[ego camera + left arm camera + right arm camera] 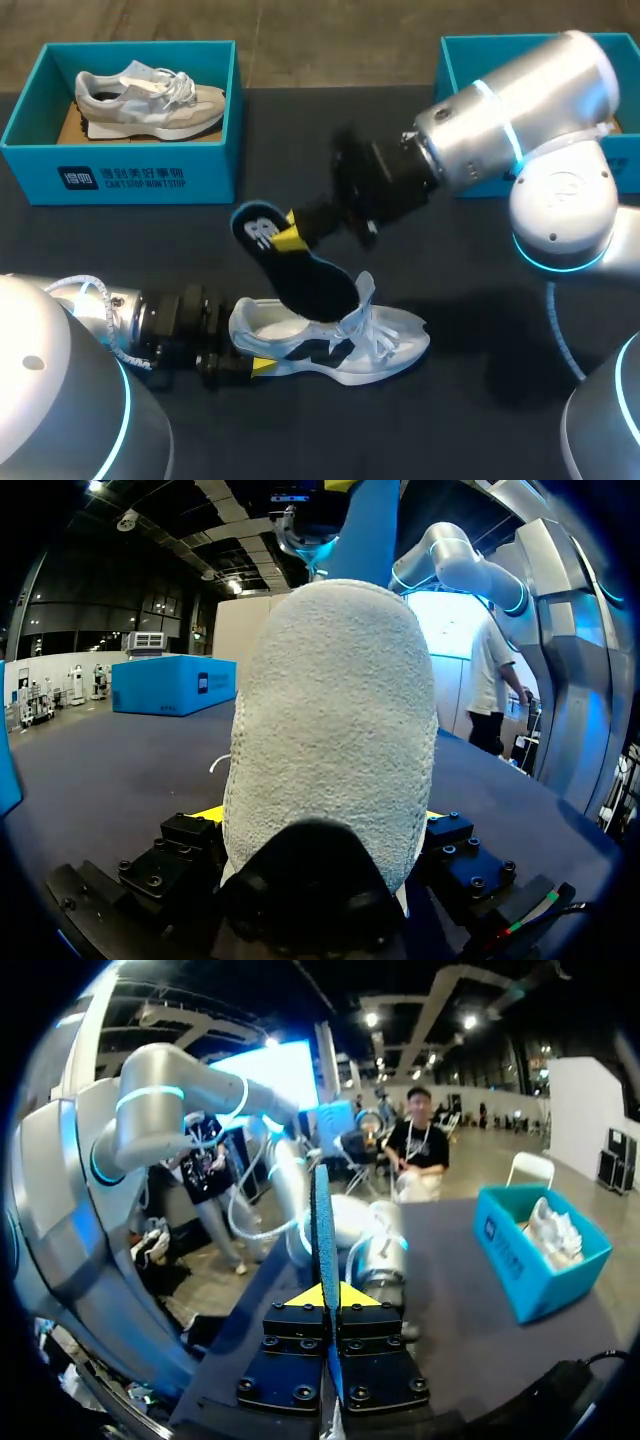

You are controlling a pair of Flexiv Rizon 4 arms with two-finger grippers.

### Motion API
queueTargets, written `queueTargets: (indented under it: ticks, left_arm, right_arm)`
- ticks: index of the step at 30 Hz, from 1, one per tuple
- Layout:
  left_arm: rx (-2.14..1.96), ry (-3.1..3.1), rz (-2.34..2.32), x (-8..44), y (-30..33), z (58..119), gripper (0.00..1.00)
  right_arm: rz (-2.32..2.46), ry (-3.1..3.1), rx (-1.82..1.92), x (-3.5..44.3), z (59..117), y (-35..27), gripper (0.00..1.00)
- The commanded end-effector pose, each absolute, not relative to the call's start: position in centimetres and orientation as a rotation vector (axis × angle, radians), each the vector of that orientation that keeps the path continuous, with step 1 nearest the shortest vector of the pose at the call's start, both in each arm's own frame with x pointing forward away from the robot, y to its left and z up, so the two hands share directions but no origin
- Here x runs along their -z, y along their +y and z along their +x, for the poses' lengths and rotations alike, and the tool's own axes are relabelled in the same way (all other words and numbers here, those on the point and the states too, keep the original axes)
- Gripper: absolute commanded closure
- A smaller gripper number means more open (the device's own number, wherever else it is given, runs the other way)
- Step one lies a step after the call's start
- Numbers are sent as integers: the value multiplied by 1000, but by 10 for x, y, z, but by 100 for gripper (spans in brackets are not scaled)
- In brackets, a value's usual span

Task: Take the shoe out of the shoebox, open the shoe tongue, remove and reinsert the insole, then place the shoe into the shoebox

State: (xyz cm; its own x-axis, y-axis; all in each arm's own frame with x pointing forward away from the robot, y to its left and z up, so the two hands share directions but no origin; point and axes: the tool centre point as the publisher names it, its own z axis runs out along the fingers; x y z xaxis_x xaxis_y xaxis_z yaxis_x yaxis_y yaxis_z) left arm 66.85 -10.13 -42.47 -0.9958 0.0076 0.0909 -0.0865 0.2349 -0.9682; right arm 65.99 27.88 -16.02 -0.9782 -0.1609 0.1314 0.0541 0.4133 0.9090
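Head view: left gripper [262, 365] is clamped on the heel of the white shoe [385, 345], which lies on the desk [480, 320]. Right gripper [288, 237] is clamped on the insole [305, 275], whose far end meets the shoe's opening.

Dark table [480, 400]. One teal box [120, 175] at its far left corner. Inside it, one grey shoe [150, 100], sole down, toe toward the table's middle, on a brown liner [68, 125].

Dark, matte table [470, 430] surface
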Motion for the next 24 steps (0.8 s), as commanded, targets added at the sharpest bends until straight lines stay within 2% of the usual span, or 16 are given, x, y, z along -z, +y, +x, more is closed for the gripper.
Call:
queueTargets:
  ticks: [1, 8, 17, 24]
  left_arm:
    - [-1894, -2410, 80, 431, -102, 669, 100]
    - [-1894, -2410, 80, 431, -102, 669, 100]
    - [-1894, -2410, 80, 431, -102, 669, 100]
    - [-1894, -2410, 80, 431, -102, 669, 100]
  right_arm:
    - [72, -2475, 1697, 137, 660, 276, 100]
    - [85, -2433, 1813, 95, 663, 276, 100]
    - [-103, -2236, 1921, 49, 656, 248, 100]
    - [-165, -2278, 1921, 40, 653, 238, 100]
